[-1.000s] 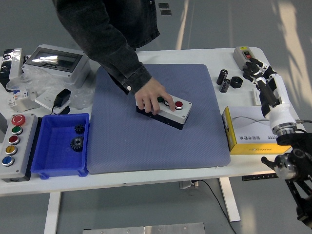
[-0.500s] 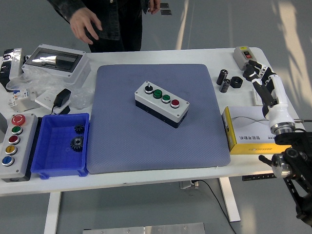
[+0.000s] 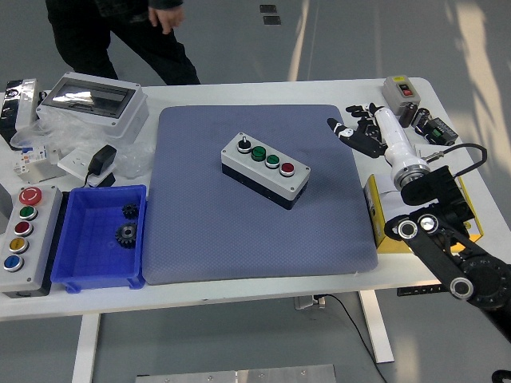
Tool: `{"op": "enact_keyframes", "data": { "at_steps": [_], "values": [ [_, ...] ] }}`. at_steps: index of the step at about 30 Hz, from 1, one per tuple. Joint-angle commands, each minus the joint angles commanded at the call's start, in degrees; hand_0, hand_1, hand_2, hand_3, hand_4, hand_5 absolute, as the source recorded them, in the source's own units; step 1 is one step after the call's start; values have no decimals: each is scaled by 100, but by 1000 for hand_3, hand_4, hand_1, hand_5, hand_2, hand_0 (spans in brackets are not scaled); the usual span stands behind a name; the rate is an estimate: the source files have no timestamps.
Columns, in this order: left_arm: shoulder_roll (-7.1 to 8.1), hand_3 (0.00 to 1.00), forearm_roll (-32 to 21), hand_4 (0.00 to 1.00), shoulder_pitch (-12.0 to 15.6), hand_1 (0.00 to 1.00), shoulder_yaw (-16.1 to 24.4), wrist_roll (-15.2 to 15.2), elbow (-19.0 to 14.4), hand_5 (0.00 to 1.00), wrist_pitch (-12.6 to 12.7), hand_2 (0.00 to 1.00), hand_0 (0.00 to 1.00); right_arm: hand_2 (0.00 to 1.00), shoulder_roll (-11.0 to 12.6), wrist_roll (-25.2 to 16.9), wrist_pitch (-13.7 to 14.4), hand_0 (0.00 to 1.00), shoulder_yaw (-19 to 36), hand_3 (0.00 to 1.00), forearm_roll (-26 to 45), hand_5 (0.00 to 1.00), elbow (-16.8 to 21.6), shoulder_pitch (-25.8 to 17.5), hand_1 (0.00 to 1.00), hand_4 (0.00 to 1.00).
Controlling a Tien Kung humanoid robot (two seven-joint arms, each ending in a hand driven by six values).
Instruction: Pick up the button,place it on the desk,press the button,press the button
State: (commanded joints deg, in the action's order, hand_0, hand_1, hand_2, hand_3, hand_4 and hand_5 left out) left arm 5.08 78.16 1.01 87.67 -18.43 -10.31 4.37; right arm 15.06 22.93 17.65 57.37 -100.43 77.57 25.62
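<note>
tabletop (image 3: 239,294): white; the near edge is bare, the blue-grey padded mat (image 3: 263,239) covers the middle.
right arm: comes in from the lower right, passes over the yellow cardboard box (image 3: 382,223), forearm angled up and left.
right robot hand (image 3: 357,132): at the mat's far-right edge, black fingers spread, holding nothing, palm toward the mat centre.
left robot hand: not in view.
target: grey rectangular button box with black base (image 3: 265,169) lies diagonally mid-mat, well left of the robot hand. On top, left to right: a black knob, two green buttons, a red button (image 3: 287,167).
step in hand, my read: the box already sits flat, so what's left is the reach and press.
how to do it well: travel left and toward the near side, curl all but one finger, come straight down on a single cap. The buttons are close together, so a wide fingertip risks hitting two. Press vertically; a sideways push could skid the box on the mat.
clutter: small black cylinders (image 3: 423,121) and a grey switch box (image 3: 401,89) lie behind the robot hand, clear of the path.
person: standing beyond the far-left edge, hand (image 3: 166,14) off the tabletop.
</note>
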Motion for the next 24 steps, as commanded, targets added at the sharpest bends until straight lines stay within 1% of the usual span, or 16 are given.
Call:
{"op": "enact_keyframes", "data": {
  "at_steps": [2, 5, 6, 10, 14, 17, 18, 24],
  "values": [
    [2, 603, -21, 625, 9, 601, -11, -8, 0, 210, 5, 550, 639, 998, -14, 165, 2, 998, -155, 998, -447, 506, 35, 94, 998, 998],
    [8, 603, -35, 625, 14, 601, -15, -14, 0, 210, 9, 550, 639, 998, -45, 245, 14, 998, -410, 998, -1035, 506, 71, 240, 998, 998],
    [12, 603, -35, 625, 13, 600, -13, -14, 0, 210, 10, 550, 638, 998, -59, 255, 18, 998, -499, 998, -1202, 386, 76, 289, 998, 998],
    [24, 603, -21, 625, -1, 600, -7, -10, 0, 210, 7, 550, 638, 998, -132, 243, 27, 998, -937, 998, -1746, 386, 36, 521, 998, 998],
    [28, 603, -18, 625, -6, 600, -9, -18, 0, 210, 5, 550, 638, 998, -270, 193, 59, 998, -1378, 998, -1623, 400, -212, 732, 998, 998],
    [30, 603, -16, 625, -22, 600, -11, -22, 0, 210, 4, 550, 638, 998, -394, 149, 51, 998, -1730, 998, -1304, 400, -483, 862, 998, 998],
    [31, 603, -14, 625, -26, 601, -9, -22, 0, 210, 5, 550, 638, 998, -421, 136, 49, 998, -1822, 998, -1224, 422, -537, 891, 998, 998],
    [36, 603, 10, 625, -42, 600, 1, -31, 0, 210, 3, 550, 638, 998, -535, 58, 42, 998, -2164, 998, -813, 425, -846, 1075, 998, 998]
  ]
}}
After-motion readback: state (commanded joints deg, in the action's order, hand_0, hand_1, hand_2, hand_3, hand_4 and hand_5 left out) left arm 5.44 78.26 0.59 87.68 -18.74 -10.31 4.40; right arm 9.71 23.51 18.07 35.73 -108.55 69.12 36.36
